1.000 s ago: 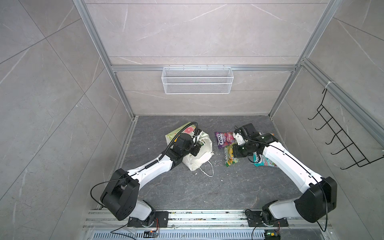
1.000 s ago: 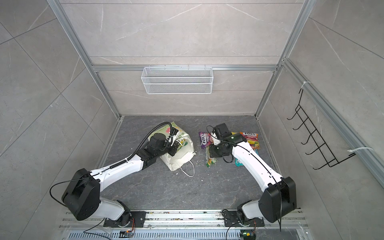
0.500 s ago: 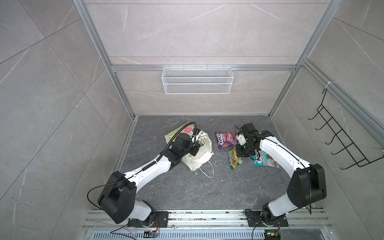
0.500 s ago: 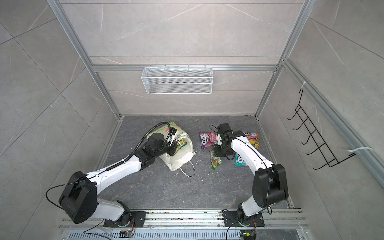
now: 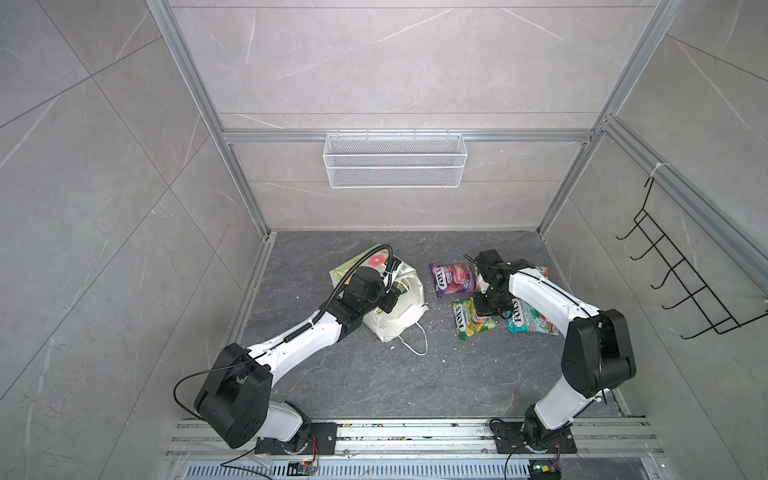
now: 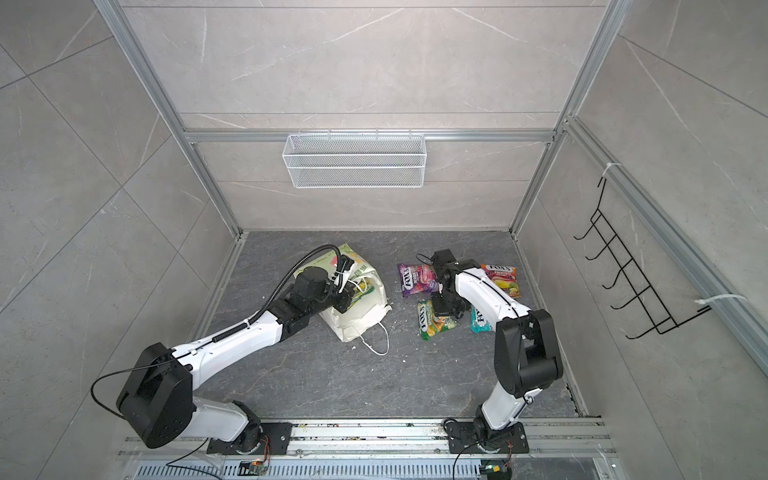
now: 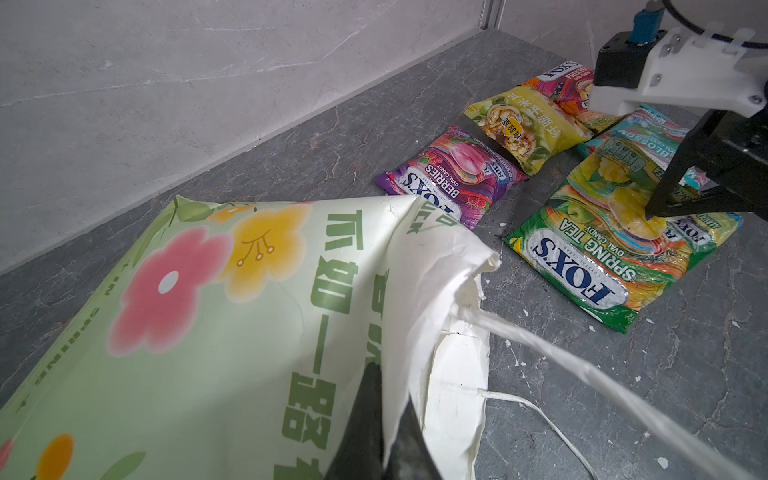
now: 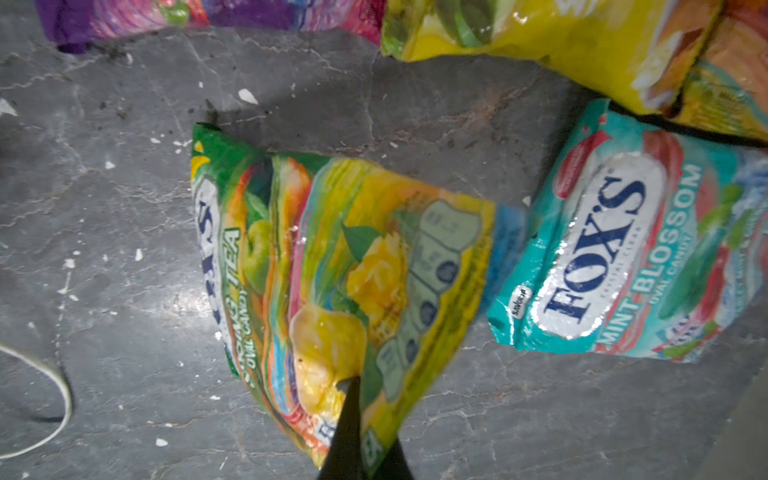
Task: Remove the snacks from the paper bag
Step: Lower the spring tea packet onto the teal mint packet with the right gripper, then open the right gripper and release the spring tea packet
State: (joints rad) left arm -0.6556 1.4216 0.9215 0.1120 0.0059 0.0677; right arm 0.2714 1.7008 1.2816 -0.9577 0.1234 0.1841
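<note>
"At the tip of the right claw [image 8: 352, 388], what is there?" asks Mia.

"It is pinched shut on one end of the green and yellow Spring Tea packet [image 8: 332, 257]; the other end lies on the grey floor [image 5: 374, 374]," says Ben.

"What is next to it?"

"The teal Mint Blossom packet [image 8: 623, 249] lies just beside it; past them, nearer the back wall, are the purple Berries packet [image 7: 453, 178], the yellow packet [image 7: 528, 129] and the red Fruits packet [image 6: 500, 280]; the yellow one touches the Fruits one; all five are out on the floor."

"And the left claw [image 7: 388, 386]?"

"It is shut too; it grips the rim of the paper bag [image 7: 208, 311]; one finger is on the printed outside and one on the white inside."

"Where is the bag?"

"It lies on its side on the floor, to the left of the packets; its mouth faces them; in a top view a sixth packet [image 6: 361, 289], green and yellow, peeks out of the mouth, so it is in the bag; a white cord handle [image 5: 419, 343] lies loose on the floor by the mouth."

"And farther out?"

"A white wire basket [image 5: 395, 166] hangs on the back wall."
</note>
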